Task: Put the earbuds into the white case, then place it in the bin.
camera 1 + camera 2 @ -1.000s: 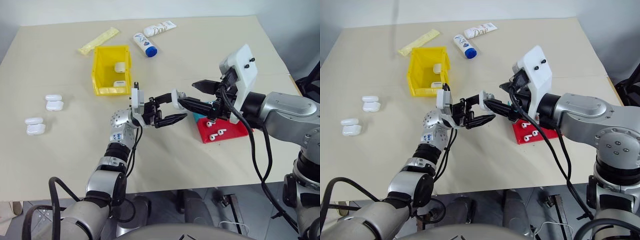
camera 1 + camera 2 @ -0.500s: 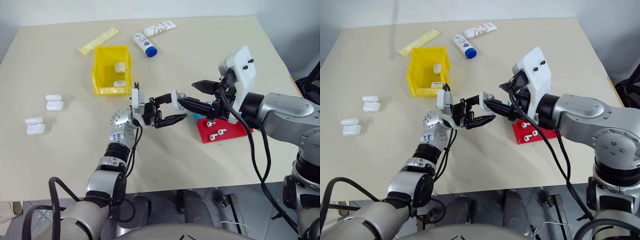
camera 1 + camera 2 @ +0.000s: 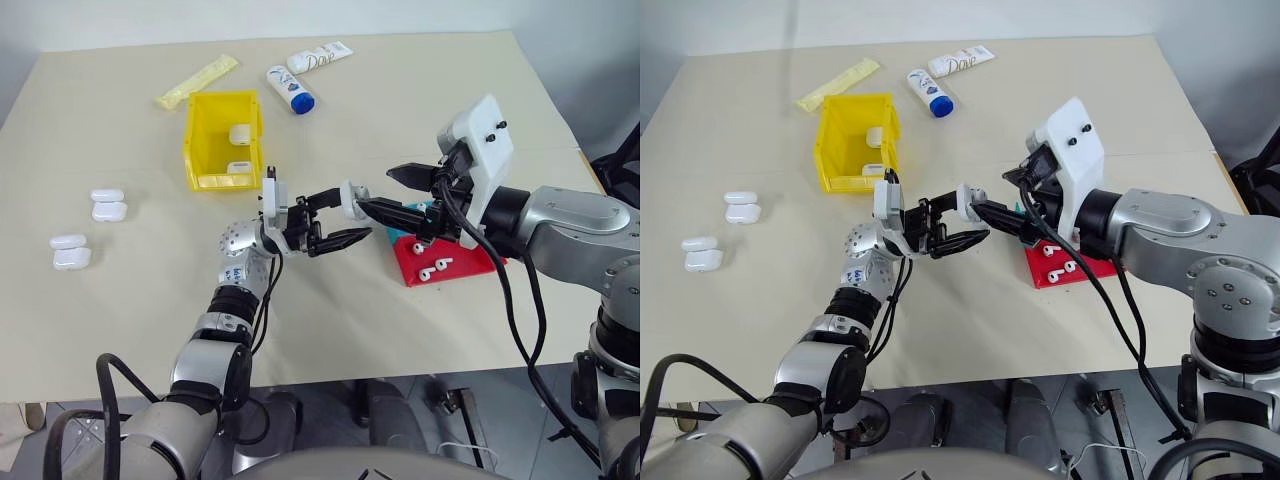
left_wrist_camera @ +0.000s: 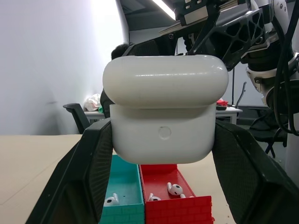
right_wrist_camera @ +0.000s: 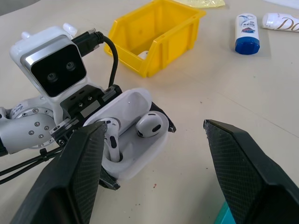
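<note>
One earbud (image 5: 148,125) seated, the other only partly in, in open white case (image 5: 133,135), clamped in left gripper (image 3: 335,222); right gripper (image 5: 154,163) spread just above. Left: seating second earbud, shutting lid, dropping into yellow bin (image 3: 222,140).

- The big table (image 3: 400,110) has a pale tan top.
- The yellow bin (image 3: 222,140) stands on it, toward the far left part.
- Just behind the bin lies a long yellow packet (image 3: 197,81).
- To the bin's right, farther back, lie a white bottle with a blue cap (image 3: 290,89) and a white tube (image 3: 319,57).
- Left of the bin and nearer are two white cases (image 3: 108,204) (image 3: 70,252).
- Well to the bin's right and nearer sits a low red tray (image 3: 440,260).
</note>
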